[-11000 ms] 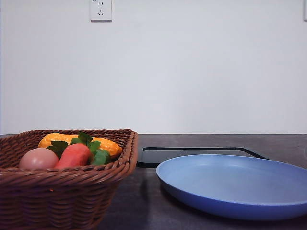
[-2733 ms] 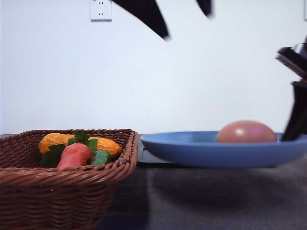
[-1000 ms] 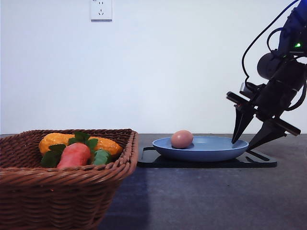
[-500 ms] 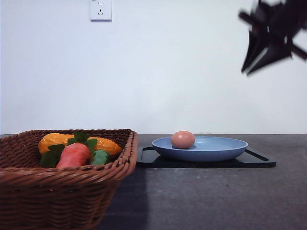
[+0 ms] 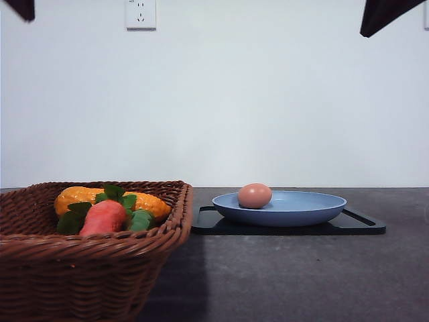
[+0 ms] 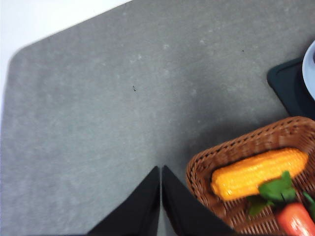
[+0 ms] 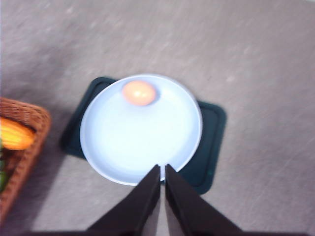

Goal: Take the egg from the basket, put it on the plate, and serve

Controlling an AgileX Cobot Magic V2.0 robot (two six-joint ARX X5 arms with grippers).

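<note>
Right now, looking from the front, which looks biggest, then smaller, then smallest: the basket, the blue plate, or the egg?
1. The basket looks biggest, though it sits closest to the camera, which makes it look bigger.
2. The blue plate, sitting on the black tray.
3. The egg, clearly smallest.

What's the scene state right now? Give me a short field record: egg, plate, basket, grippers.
egg: on the plate, near its rim on the basket side
plate: on the black tray
basket: holds corn and carrot, no egg
left gripper: shut, empty, raised beside the basket
right gripper: shut, empty, raised above the plate
task: egg transferred
</note>
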